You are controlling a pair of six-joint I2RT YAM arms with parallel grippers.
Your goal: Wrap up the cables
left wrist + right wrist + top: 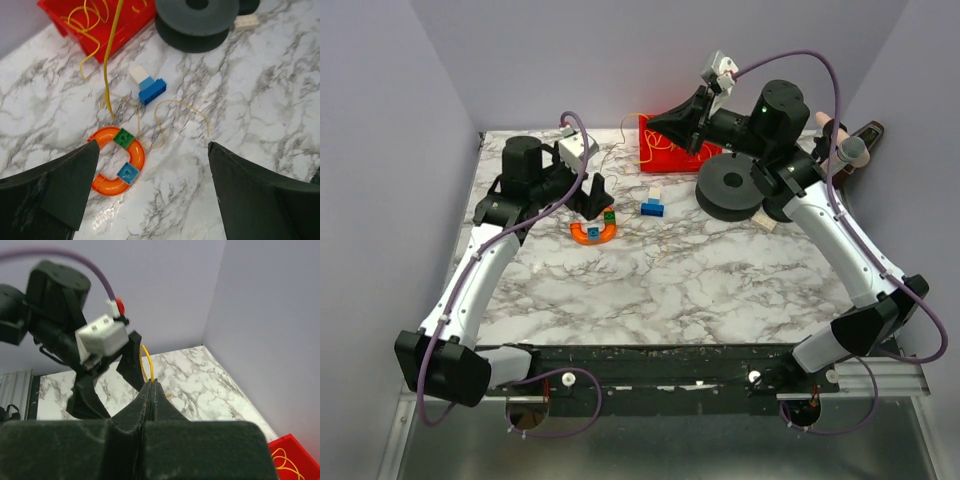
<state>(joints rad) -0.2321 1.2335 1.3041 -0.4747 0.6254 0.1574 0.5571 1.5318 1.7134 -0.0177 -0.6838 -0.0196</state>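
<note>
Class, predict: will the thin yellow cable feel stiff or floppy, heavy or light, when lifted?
Probably floppy: the thin yellow cable curls loosely over the marble table. Likely light, being thread-thin. May snag: loops tangle in the red plastic bin.

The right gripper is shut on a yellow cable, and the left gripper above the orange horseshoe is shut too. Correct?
No. The left gripper above the orange horseshoe is open, jaws wide apart; the left wrist view shows it. The right gripper is shut on a yellow cable.
</note>
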